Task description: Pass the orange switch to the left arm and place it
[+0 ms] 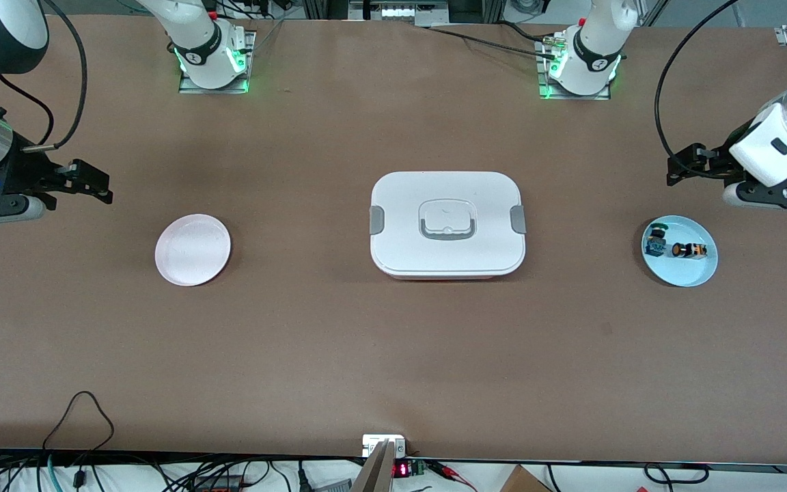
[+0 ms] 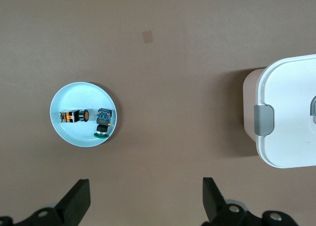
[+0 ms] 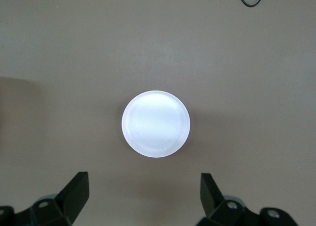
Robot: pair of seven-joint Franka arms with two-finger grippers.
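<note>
The orange switch (image 1: 688, 251) lay on its side in the blue dish (image 1: 696, 275), at the left arm's end, well apart from the box (image 1: 447, 260). The left gripper (image 2: 145, 199) hung wide open over the table near the dish, holding nothing. The right gripper (image 3: 143, 196) waited wide open near the white dish (image 1: 192, 250).

Pink plate (image 1: 192, 250), blue plate (image 1: 694, 275), green-topped switch (image 1: 656, 240)

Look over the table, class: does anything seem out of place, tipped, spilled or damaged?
Nothing stands out. The large white plastic box sits closed mid-table, the tiny orange-capped black switch lies beside a green-topped switch on the pale blue round plate, and the pink round plate holds nothing.
</note>
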